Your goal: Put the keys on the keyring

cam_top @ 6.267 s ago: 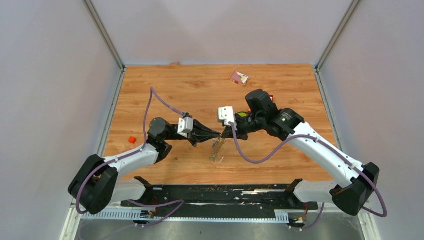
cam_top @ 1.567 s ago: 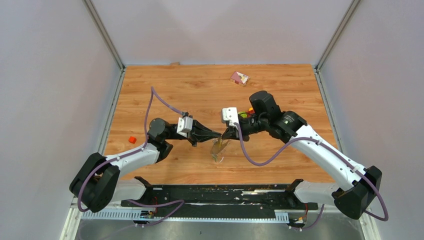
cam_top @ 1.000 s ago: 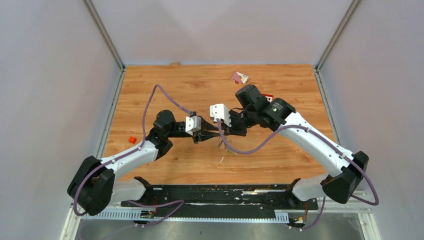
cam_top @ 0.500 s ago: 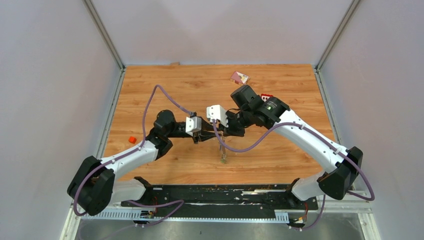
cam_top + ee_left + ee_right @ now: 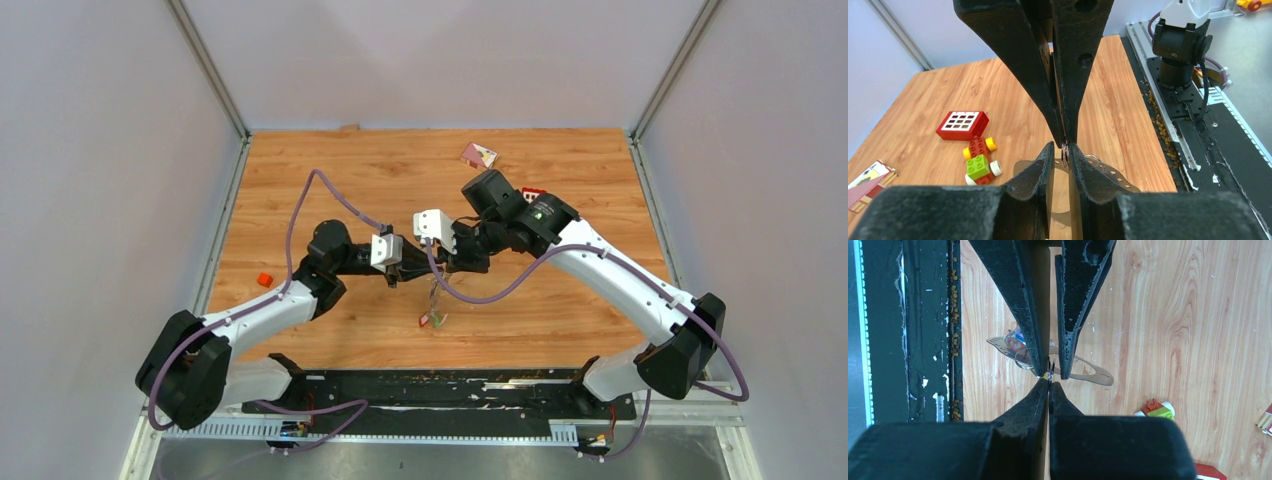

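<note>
My two grippers meet tip to tip above the middle of the table. The right gripper [image 5: 1049, 383] is shut on a thin wire ring at the top of the keyring [image 5: 1088, 372], a flat grey loop with a dotted edge [image 5: 1108, 175] that hangs below. The left gripper [image 5: 1062, 146] is open only a little. Its fingertips [image 5: 1048, 150] flank the same wire ring [image 5: 1064, 151], with a small gap on one side. The keys [image 5: 432, 318] dangle under the grippers with their small coloured tags [image 5: 1015, 345].
A green-yellow-red toy car [image 5: 979, 162] and a red block with a white grid [image 5: 963, 125] lie behind the right arm. A pink card [image 5: 478, 155] lies near the back edge. A small orange piece [image 5: 264, 279] lies at the left. The black rail [image 5: 440, 385] runs along the near edge.
Both arms moved toward the table's middle about a second ago and have since held still. The left fingers have narrowed a little. The hanging keys swung slightly left.
</note>
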Controlling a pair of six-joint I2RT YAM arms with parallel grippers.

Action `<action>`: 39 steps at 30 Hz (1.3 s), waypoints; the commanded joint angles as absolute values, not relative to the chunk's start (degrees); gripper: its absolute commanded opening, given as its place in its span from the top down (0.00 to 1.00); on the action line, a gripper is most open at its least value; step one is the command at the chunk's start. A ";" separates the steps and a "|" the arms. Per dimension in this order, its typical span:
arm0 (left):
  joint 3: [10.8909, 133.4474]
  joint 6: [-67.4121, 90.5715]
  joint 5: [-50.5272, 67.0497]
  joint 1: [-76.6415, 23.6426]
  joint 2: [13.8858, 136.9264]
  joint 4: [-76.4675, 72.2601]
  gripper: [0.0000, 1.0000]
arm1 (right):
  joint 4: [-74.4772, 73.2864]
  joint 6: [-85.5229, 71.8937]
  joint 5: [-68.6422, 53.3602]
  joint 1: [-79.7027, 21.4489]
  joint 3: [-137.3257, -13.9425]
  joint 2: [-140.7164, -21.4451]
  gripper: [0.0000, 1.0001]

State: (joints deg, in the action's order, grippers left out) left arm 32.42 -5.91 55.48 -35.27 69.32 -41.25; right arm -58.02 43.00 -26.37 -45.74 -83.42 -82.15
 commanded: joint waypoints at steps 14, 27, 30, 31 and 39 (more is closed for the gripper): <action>34.35 -5.97 57.26 -35.89 70.32 -41.14 1.00 | -54.57 42.33 -28.34 -46.08 -83.83 -80.63 1.00; 29.18 3.31 55.61 -35.81 68.95 -56.51 1.00 | -49.39 40.52 -32.73 -42.18 -75.18 -74.25 0.63; 28.92 4.33 55.69 -35.78 69.00 -58.09 1.00 | -48.20 40.50 -34.91 -41.85 -73.60 -73.63 0.65; 28.87 4.57 55.76 -35.82 69.03 -58.26 1.00 | -47.82 40.44 -35.58 -41.78 -73.27 -73.53 0.66; 28.26 5.86 56.19 -35.86 69.07 -60.61 1.00 | -44.45 40.55 -41.15 -41.10 -70.53 -72.66 0.76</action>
State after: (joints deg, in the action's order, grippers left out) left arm 28.75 4.51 55.96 -35.64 69.95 -55.05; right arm -49.08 41.04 -36.25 -41.63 -71.92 -74.83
